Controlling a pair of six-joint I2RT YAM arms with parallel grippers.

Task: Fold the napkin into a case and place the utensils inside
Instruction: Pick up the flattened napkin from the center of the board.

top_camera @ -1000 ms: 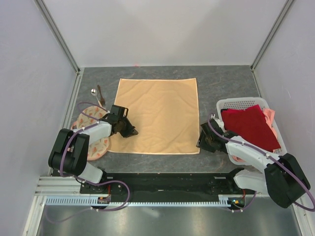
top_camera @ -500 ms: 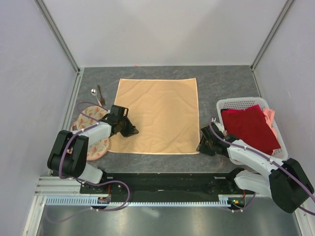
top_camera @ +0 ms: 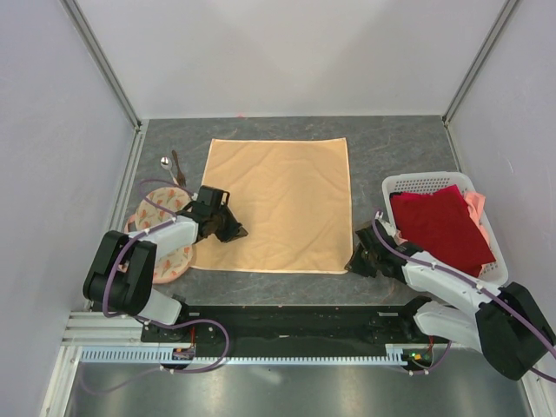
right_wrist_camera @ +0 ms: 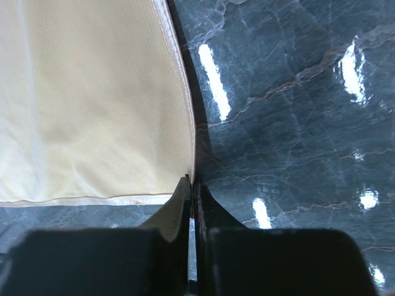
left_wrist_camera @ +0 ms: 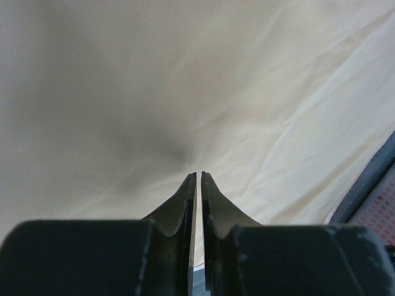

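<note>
— What's over on the far left?

— A small silver spoon [top_camera: 165, 162] and a brown fork [top_camera: 176, 165] lie side by side on the dark bench [top_camera: 391, 143], just off the far left corner of the napkin [top_camera: 282, 204]; nearer us is a round cream cloth [top_camera: 171, 260] with orange print, partly under the left arm.

— And the left tool?

— The left tool [top_camera: 233, 233] is down low on the napkin, close to its near left corner; from its wrist camera the fingers [left_wrist_camera: 182, 203] are pressed together with only a hairline between them; the cloth lies flat beneath the tips, so I'd say it is holding nothing.

— How does the napkin lie?

— Spread flat and square in the middle of the bench, not folded; peach-orange, with a few soft wrinkles.

— And the right side?

— The right tool [top_camera: 354, 261] sits at the near right corner; in its wrist view the fingers are squeezed tight and the hemmed corner runs straight into the tips, so it grips the napkin there; beside it is glossy bench. Further right a white basket [top_camera: 417, 180] stands apart from the napkin, with a dark red cloth [top_camera: 443, 224] draped in it.
</note>
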